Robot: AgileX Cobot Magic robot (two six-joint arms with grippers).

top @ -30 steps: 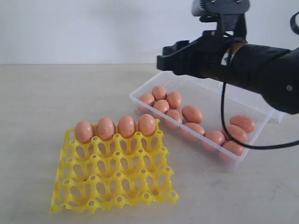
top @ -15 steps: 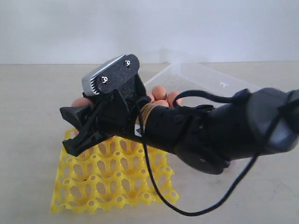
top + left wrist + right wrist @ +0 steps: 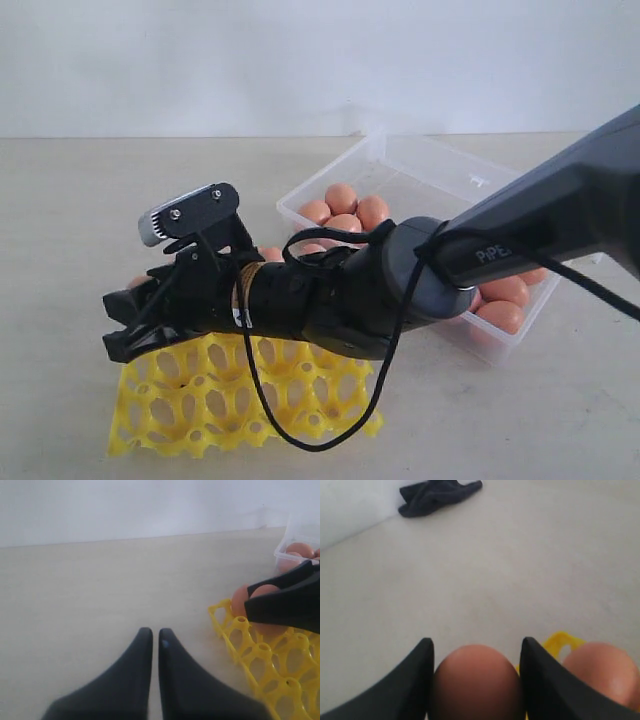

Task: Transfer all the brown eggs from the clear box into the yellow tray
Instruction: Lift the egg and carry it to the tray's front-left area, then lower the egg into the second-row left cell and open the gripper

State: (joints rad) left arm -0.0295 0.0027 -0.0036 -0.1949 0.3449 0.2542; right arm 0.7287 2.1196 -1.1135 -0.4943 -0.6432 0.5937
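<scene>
My right gripper (image 3: 112, 325) reaches across low over the left part of the yellow tray (image 3: 240, 400). In the right wrist view this gripper (image 3: 477, 642) is shut on one brown egg (image 3: 476, 682), which fills the gap between its fingers. A second egg (image 3: 600, 672) sits in a tray cup beside it. The arm hides most of the tray's back row; two eggs peek out behind it. Several brown eggs (image 3: 345, 205) lie in the clear box (image 3: 420, 170) at the back right. My left gripper (image 3: 151, 632) is shut and empty over bare table, beside the tray (image 3: 280, 680).
The box's clear lid (image 3: 470, 170) stands open behind it. A dark cloth (image 3: 437, 495) lies far off on the table in the right wrist view. The right arm's black cable (image 3: 310, 440) loops down over the tray's front.
The right arm has swung from above the clear box across to the tray and come down lower over its left side. The left gripper is not seen in the earlier frames.
</scene>
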